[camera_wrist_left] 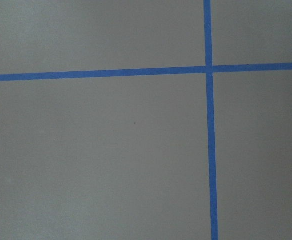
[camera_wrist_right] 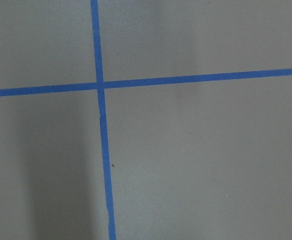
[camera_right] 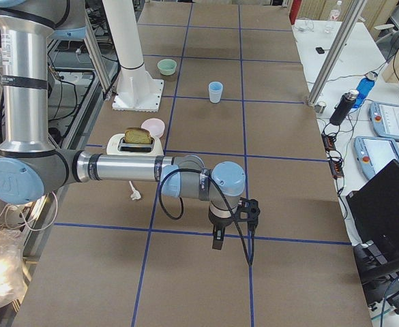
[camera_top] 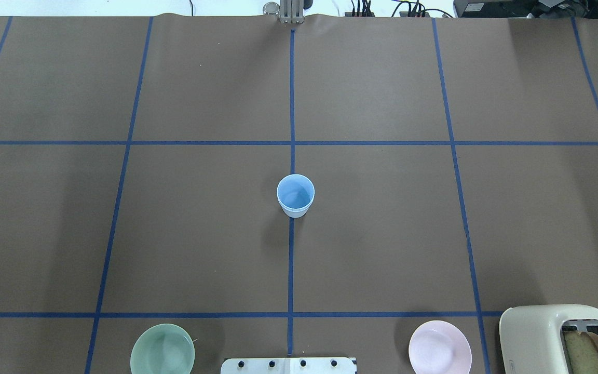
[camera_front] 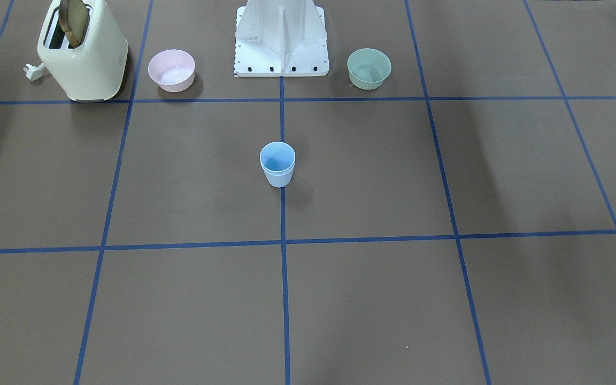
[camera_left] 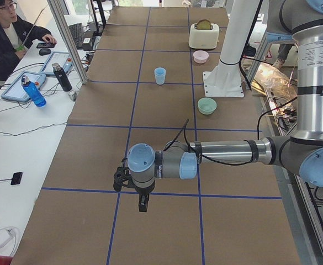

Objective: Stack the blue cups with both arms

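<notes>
The two blue cups [camera_front: 277, 164] stand nested one inside the other, upright, on the centre blue tape line of the table; they also show in the overhead view [camera_top: 295, 195]. No arm shows in the front or overhead views. My left gripper [camera_left: 143, 205] hangs over the table far from the cups, seen only in the exterior left view. My right gripper [camera_right: 217, 242] hangs over the opposite end, seen only in the exterior right view. I cannot tell whether either is open or shut. Both wrist views show only bare brown table and blue tape.
A cream toaster [camera_front: 86, 53] with a slice of bread stands by the pink bowl [camera_front: 171, 69]. The green bowl [camera_front: 369, 68] sits on the other side of the white base post [camera_front: 281, 37]. An operator [camera_left: 6, 38] sits at a side desk.
</notes>
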Action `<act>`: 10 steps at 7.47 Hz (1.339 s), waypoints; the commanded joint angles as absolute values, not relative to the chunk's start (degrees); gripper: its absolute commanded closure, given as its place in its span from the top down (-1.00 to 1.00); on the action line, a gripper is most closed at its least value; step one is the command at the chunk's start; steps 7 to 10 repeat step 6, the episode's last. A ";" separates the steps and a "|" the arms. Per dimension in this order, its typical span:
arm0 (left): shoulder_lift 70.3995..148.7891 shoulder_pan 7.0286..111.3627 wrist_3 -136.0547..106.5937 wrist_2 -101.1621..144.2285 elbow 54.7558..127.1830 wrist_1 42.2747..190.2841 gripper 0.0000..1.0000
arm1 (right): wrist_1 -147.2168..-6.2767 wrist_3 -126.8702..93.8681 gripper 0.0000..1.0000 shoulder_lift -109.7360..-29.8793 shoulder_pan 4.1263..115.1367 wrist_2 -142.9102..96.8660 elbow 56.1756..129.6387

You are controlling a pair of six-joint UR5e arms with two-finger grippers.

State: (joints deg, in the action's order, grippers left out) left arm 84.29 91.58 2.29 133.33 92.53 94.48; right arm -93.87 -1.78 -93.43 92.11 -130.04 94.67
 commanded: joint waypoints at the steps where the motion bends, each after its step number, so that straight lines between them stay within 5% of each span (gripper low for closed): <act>1: 84.29 91.67 2.29 133.33 92.64 94.48 0.96 | -93.87 -1.85 1.00 -93.78 92.11 -130.08 95.01; 10: 83.85 91.67 2.29 133.24 93.16 94.39 0.96 | -93.87 -1.76 1.00 -93.87 92.11 -130.08 95.01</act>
